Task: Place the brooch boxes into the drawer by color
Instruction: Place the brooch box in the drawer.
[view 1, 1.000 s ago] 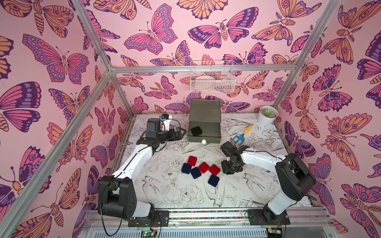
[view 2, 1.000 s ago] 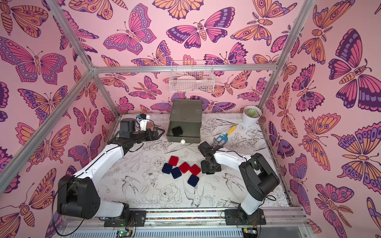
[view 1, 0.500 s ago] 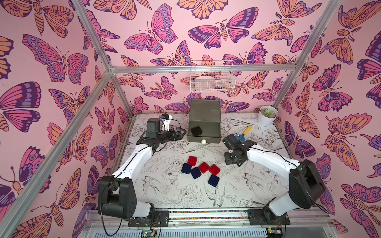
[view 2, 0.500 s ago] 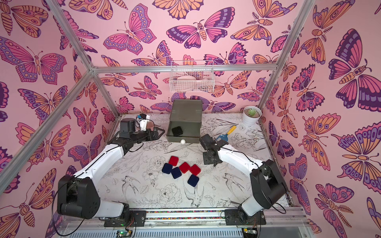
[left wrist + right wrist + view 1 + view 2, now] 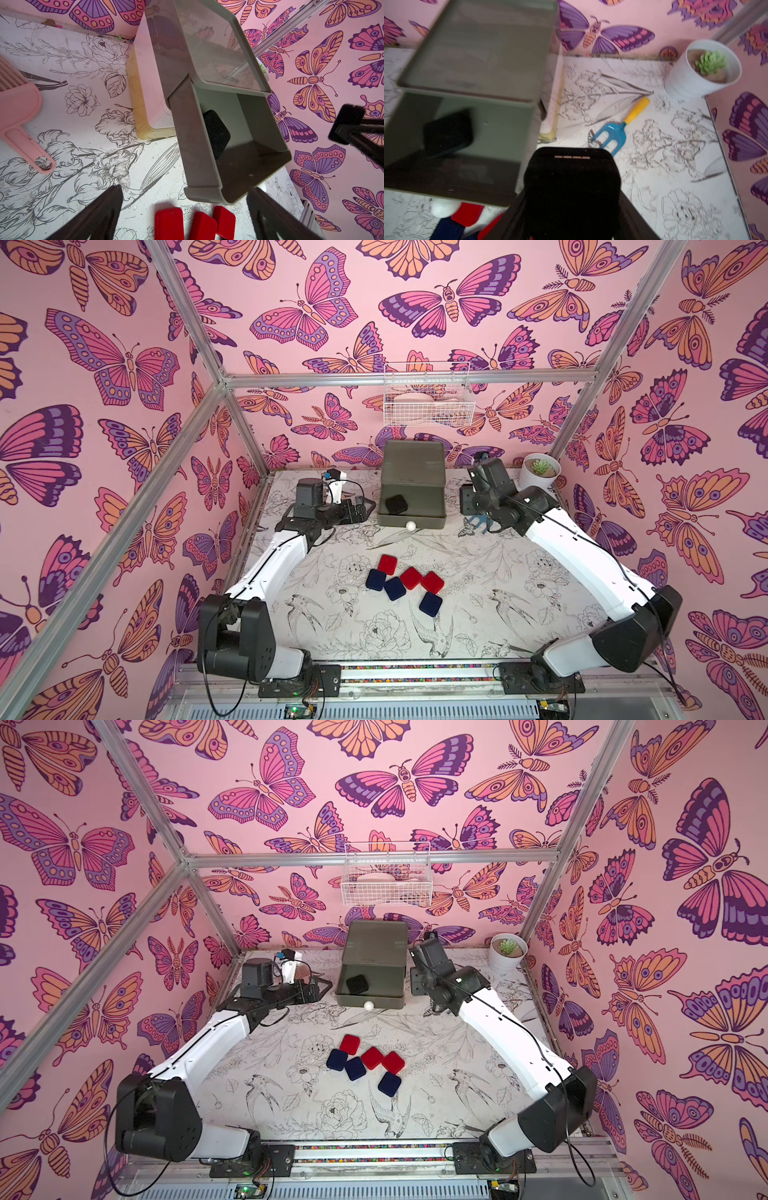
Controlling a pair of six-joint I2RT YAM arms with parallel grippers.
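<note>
The drawer [image 5: 411,472] chest stands at the back. Its dark grey top tier is pulled out, and one black brooch box [image 5: 395,504] [image 5: 215,133] lies inside. Three red boxes [image 5: 411,577] and three navy boxes [image 5: 395,588] lie clustered mid-table in both top views. My right gripper [image 5: 572,207] is shut on a second black box [image 5: 572,182], held just right of the open tier [image 5: 452,176]. My left gripper [image 5: 360,510] [image 5: 184,188] stands open and holds nothing, left of the drawer's front.
A white wire basket [image 5: 428,398] hangs on the back wall. A potted succulent [image 5: 539,470] stands back right. A blue fork with a yellow handle [image 5: 618,128] lies beside the chest. A pink dustpan [image 5: 20,108] lies back left.
My right arm has risen from beside the box cluster and moved back to the drawer's right side with the black box. The left arm has not moved.
</note>
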